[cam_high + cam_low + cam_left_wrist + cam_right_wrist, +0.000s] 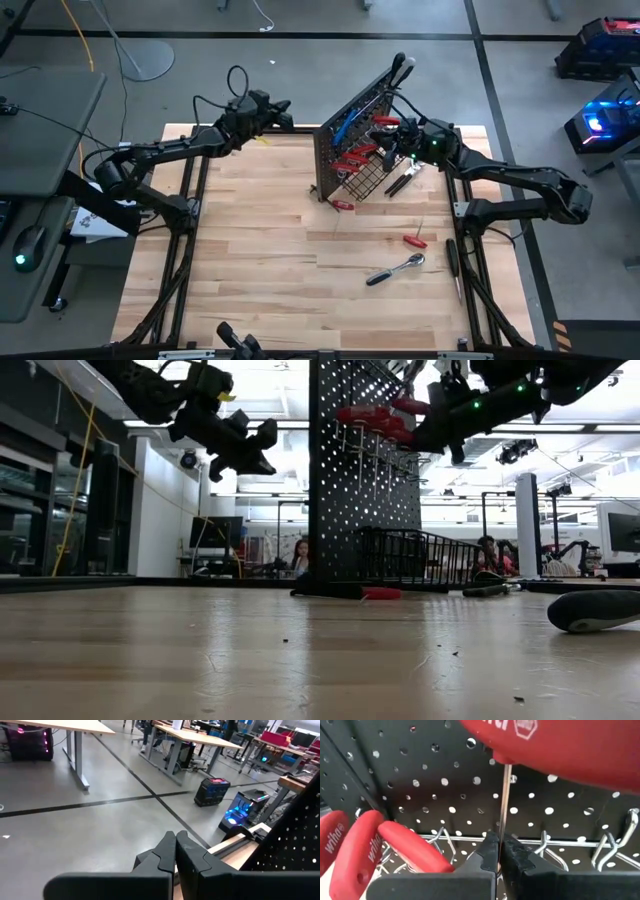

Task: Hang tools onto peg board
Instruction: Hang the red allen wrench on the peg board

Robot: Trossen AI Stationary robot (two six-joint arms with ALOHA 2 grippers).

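The peg board (338,150) stands upright at the table's far middle, with a black wire basket (372,180) at its base. Red-handled screwdrivers (370,845) hang from its wire hooks, and a blue key (345,125) hangs higher up. My right gripper (498,851) is close in front of the board's face, shut on another red-handled screwdriver (560,745). My left gripper (287,105) hovers shut and empty at the table's far edge, left of the board (300,835). A chrome ratchet (395,268) and a small red screwdriver (414,240) lie on the table. My right gripper pinches the screwdriver's thin metal shaft (505,820) between its two fingertips, some way from the red handle. The fingers come roughly level from the table's right side toward the board. The handle stands above the fingers, and the tool is lifted clear of the table.
Black-handled tools (400,182) lie beside the basket, and a red-handled tool (343,205) lies at the board's foot. A dark handle (595,610) rests near the table's right edge. The wooden table's near half (270,280) is mostly bare.
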